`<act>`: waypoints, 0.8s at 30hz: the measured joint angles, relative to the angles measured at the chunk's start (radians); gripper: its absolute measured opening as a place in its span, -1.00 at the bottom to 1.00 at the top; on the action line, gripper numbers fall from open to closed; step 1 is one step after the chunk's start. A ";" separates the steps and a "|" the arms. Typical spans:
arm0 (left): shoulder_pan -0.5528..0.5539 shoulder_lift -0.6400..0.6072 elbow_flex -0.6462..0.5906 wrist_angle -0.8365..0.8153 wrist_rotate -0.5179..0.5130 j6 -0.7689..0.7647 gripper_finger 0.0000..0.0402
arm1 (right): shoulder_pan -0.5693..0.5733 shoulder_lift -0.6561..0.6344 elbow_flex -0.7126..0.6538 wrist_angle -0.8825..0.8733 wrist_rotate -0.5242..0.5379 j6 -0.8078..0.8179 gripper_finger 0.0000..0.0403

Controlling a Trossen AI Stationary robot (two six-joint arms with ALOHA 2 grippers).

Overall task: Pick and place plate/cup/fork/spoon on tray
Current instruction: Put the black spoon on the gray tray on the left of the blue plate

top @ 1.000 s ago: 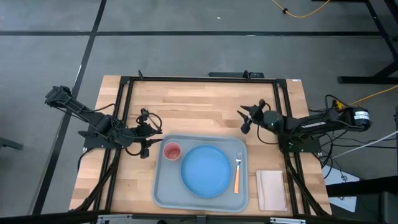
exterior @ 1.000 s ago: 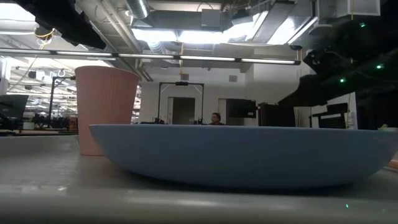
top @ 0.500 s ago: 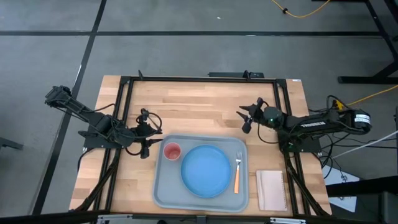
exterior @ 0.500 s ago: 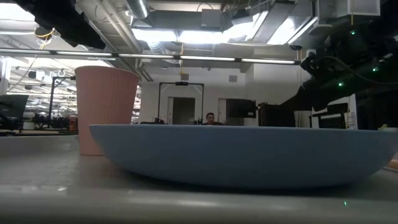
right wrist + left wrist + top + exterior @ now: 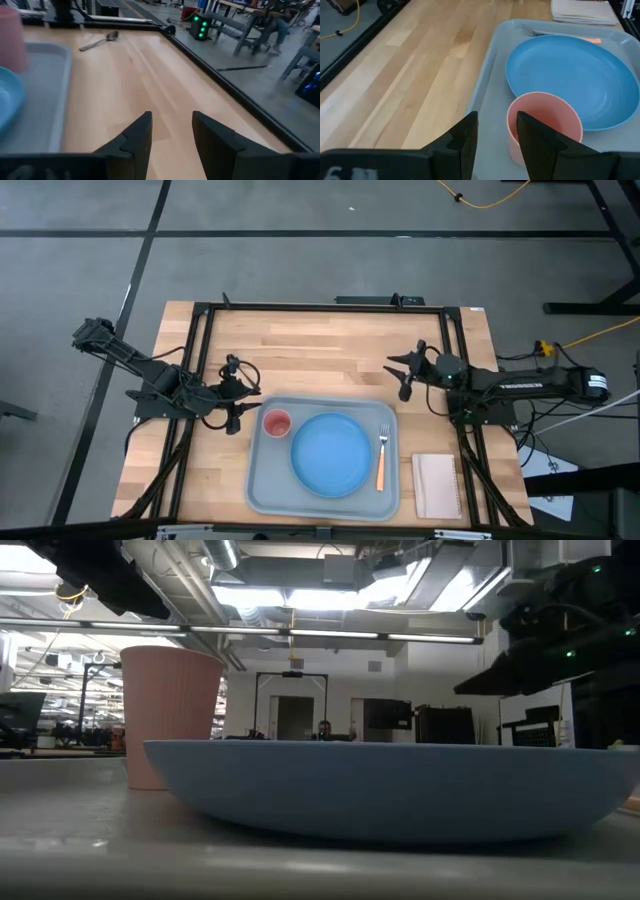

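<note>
The pale blue-grey tray (image 5: 262, 475) lies at the table's near middle. On it stand the pink-red cup (image 5: 276, 422) at its far left, the blue plate (image 5: 330, 454) in the middle and the orange-handled fork (image 5: 381, 458) at the right. The dark spoon (image 5: 99, 41) lies on the bare wood beyond the tray, toward the table's left side. My left gripper (image 5: 245, 408) is open and empty just left of the tray, beside the cup (image 5: 545, 125). My right gripper (image 5: 395, 376) is open and empty above the wood, beyond the tray's far right corner.
A small white pad (image 5: 435, 485) lies right of the tray near the table's front edge. A black frame (image 5: 320, 308) runs round the table. Bare wood (image 5: 320, 355) spans the far half of the table. A person shows in the room far behind.
My right gripper has drawn a little toward the table's right edge while its arm has stretched out higher and flatter. My left arm and the things on the tray have kept still.
</note>
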 joint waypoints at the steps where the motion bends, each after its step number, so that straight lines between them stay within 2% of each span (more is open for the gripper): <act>1: 0.000 0.000 0.000 0.000 0.000 0.000 -0.36 | 0.012 -0.032 0.000 -0.026 -0.002 0.005 -0.28; 12: 0.000 0.000 0.000 0.000 -0.001 0.001 -0.36 | 0.123 -0.386 0.000 -0.273 -0.013 0.021 -0.28; 19: 0.000 0.000 0.000 -0.001 -0.001 0.001 -0.36 | 0.191 -0.565 0.000 -0.326 -0.212 0.006 -0.28; 24: 0.000 0.000 0.000 -0.009 -0.001 0.008 -0.36 | 0.207 -0.675 0.000 -0.445 -0.144 0.058 -0.28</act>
